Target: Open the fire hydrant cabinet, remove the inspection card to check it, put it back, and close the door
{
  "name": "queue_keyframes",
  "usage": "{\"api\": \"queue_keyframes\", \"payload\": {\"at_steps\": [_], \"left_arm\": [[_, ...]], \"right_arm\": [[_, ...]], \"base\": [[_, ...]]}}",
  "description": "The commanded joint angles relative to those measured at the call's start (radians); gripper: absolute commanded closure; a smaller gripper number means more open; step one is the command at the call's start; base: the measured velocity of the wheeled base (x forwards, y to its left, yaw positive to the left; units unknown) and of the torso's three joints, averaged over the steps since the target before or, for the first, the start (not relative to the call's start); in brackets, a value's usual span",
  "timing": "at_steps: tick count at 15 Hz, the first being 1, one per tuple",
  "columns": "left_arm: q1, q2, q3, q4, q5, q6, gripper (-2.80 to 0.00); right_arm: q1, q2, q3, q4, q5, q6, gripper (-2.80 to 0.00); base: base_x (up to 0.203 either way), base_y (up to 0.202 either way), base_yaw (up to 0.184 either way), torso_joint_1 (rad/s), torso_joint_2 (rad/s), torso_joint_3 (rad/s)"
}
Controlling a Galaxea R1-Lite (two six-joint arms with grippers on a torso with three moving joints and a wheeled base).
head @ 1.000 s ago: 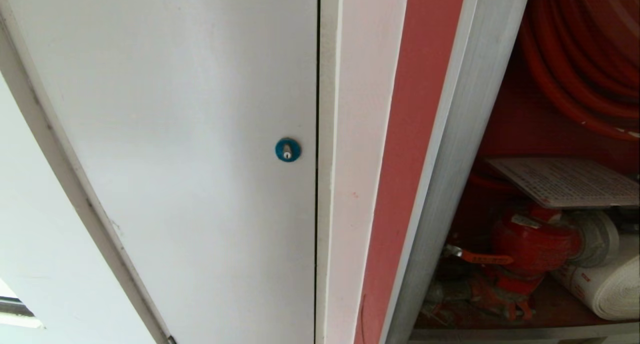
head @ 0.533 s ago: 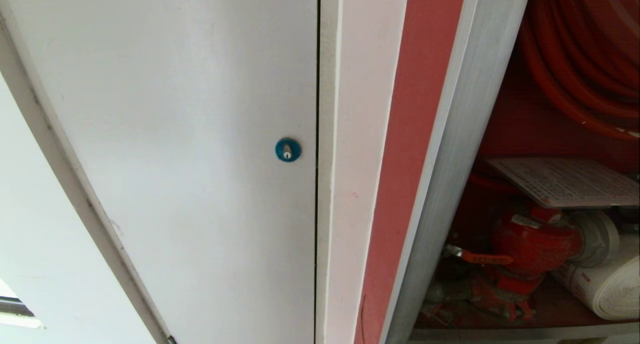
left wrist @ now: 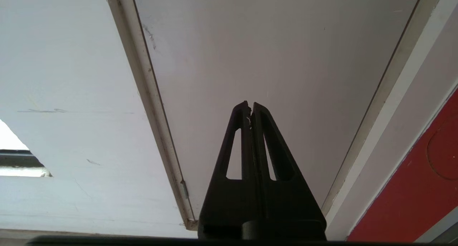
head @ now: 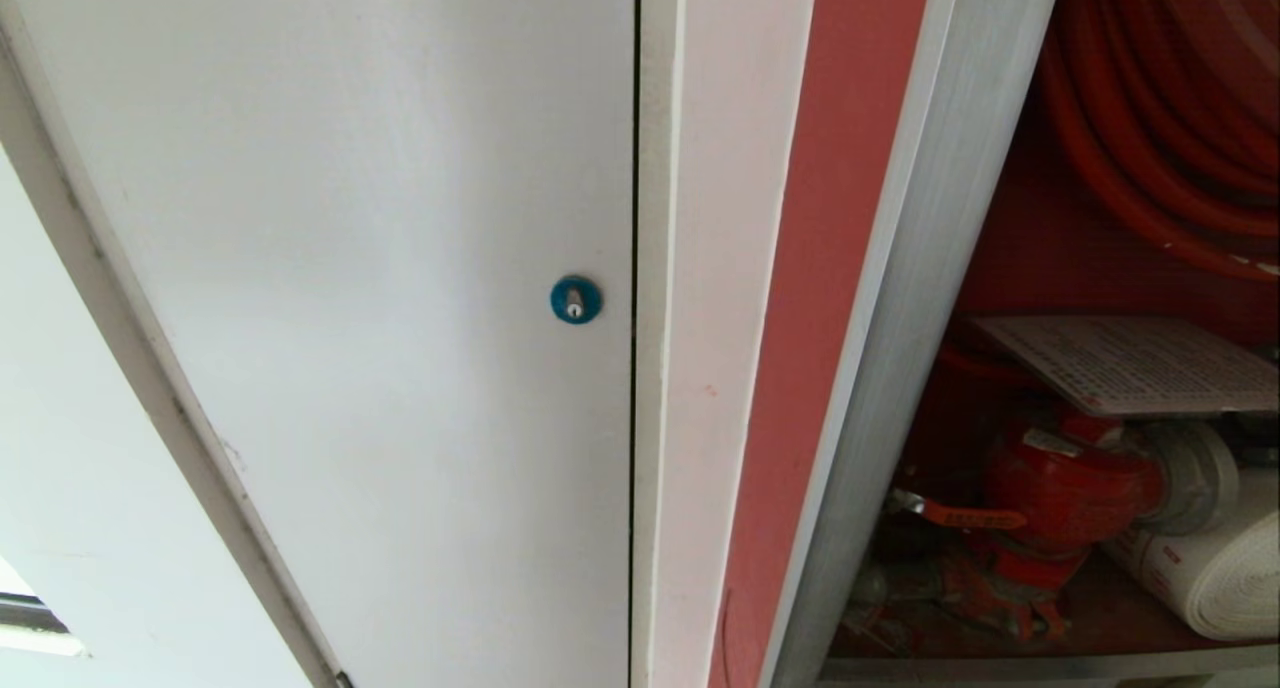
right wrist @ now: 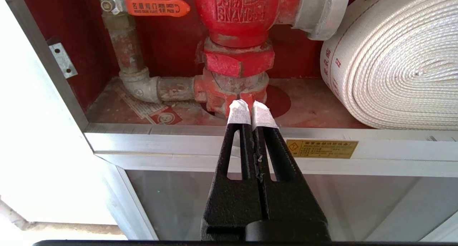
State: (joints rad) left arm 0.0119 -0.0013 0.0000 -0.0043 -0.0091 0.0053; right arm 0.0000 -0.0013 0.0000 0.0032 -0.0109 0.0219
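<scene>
White door [head: 380, 268], one open fire hydrant cabinet [head: 900, 318], one inspection card [head: 1130, 363], one valve [head: 1070, 488]

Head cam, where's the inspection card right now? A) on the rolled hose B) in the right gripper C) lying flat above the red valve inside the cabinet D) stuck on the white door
C: the inspection card lies flat just above the red valve inside the open fire hydrant cabinet; the right gripper is shut and empty.
</scene>
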Motion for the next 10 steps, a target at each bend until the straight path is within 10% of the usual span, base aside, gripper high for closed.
{"api": "queue_keyframes", "payload": {"at_steps": [1, 10], "left_arm": [[0.0, 0.0, 0.003, 0.0, 0.0, 0.002, 0.0], [0.0, 0.0, 0.003, 0.0, 0.0, 0.001, 0.0]], "right_arm": [[0.0, 0.0, 0.0, 0.0, 0.0, 0.001, 0.0], [0.0, -0.002, 0.0, -0.002, -0.003, 0.036, 0.0]], "base": [[0.0, 0.0, 0.0, 0.0, 0.0, 0.0], [0.0, 0.0, 0.0, 0.0, 0.0, 0.0]]}}
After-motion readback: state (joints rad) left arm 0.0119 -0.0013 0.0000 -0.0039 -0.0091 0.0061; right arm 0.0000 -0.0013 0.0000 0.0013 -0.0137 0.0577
